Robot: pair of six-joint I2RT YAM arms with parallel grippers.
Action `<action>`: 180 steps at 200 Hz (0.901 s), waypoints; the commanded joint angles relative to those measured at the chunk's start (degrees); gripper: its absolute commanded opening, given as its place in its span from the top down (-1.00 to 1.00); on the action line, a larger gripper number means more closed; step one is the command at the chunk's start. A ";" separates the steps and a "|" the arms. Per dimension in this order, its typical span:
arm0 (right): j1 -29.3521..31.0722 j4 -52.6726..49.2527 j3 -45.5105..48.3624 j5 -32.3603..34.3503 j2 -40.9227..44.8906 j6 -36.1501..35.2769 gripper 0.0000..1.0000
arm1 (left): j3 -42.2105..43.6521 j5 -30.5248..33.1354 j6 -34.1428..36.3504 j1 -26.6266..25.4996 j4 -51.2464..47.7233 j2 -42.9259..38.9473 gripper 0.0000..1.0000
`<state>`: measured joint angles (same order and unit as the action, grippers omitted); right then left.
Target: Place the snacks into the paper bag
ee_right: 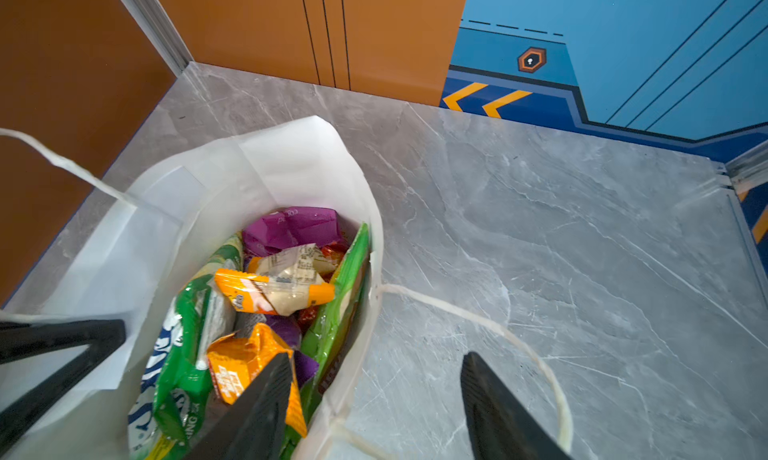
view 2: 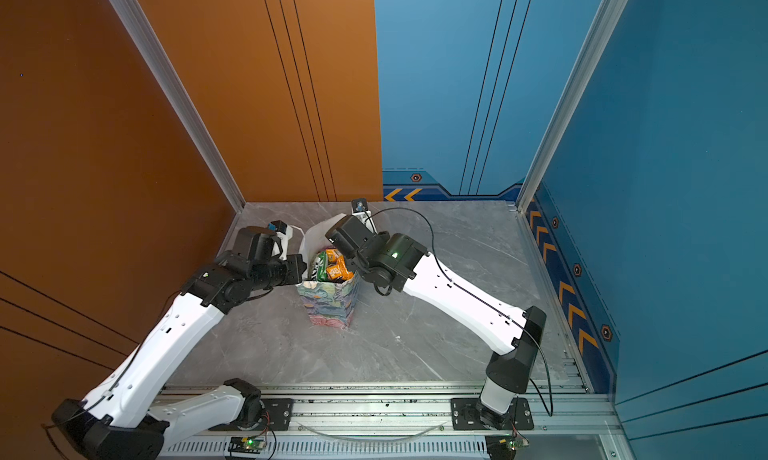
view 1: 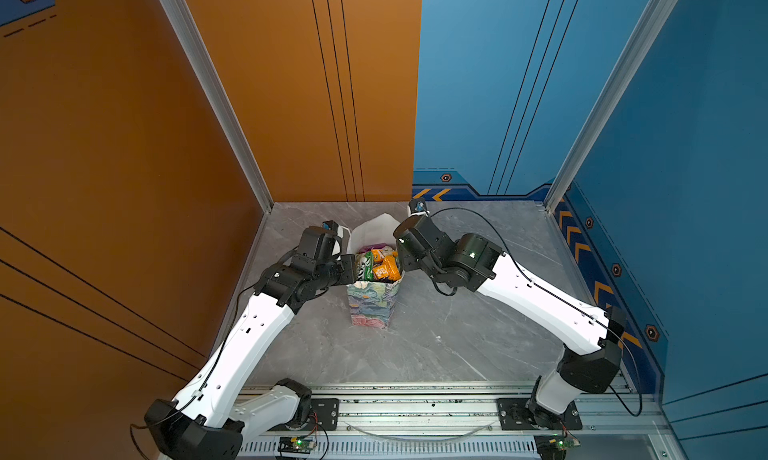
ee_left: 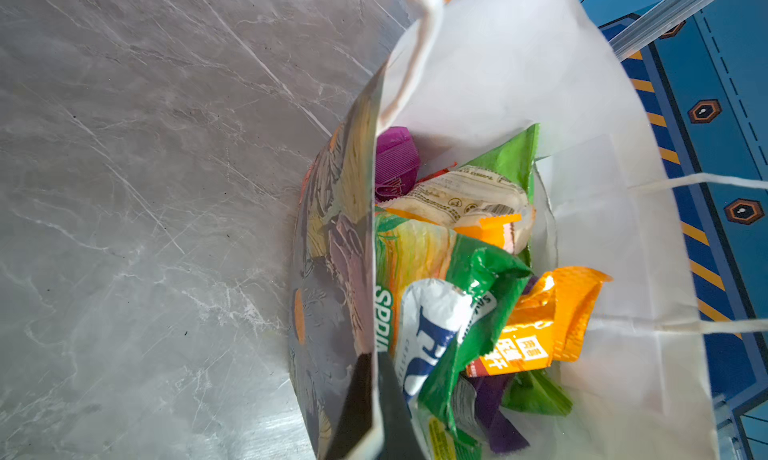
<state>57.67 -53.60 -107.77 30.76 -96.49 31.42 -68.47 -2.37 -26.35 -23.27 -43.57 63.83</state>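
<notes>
– Snacks first: where do we see them?

– We see the crinkly plastic snacks (ee_left: 465, 196) all inside the small upright flower-painted paper bag (view 1: 371, 308). It stands on the grey marble-patterned table (view 1: 457, 341), between the two arms. On top are a large green plastic packet (ee_left: 486, 266) and an orange foil packet (ee_left: 540, 316); a magenta packet (ee_left: 395, 158) lies deeper.

– And the black left gripper (ee_left: 374, 379)?

– We see it closed tight on the bag's side wall at the rim, one finger inside and one outside.

– And the black right gripper (ee_right: 376, 356)?

– Its fingers are wide apart and hold nothing. One finger (ee_right: 257, 404) is over the bag's mouth, in front of the orange packet; we cannot tell if they touch. The other finger is outside, above the table, near the white cord handle (ee_right: 498, 331).
</notes>
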 commanded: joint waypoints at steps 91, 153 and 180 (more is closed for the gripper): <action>-4.25 1.75 5.73 -11.87 -1.47 3.47 -0.50 | -0.67 0.16 1.33 0.23 3.67 -2.18 0.95; -4.07 -2.63 -1.25 -12.70 -7.18 1.65 -0.16 | -0.69 0.26 1.46 0.24 3.67 -2.22 0.95; -3.81 -2.82 -1.99 -12.40 -7.49 1.23 0.07 | -0.66 0.20 1.39 0.24 3.71 -2.27 0.95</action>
<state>53.65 -53.63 -107.44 18.57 -103.98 33.26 -68.45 -2.37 -26.33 -23.27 -43.57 63.83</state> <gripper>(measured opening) 0.510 0.044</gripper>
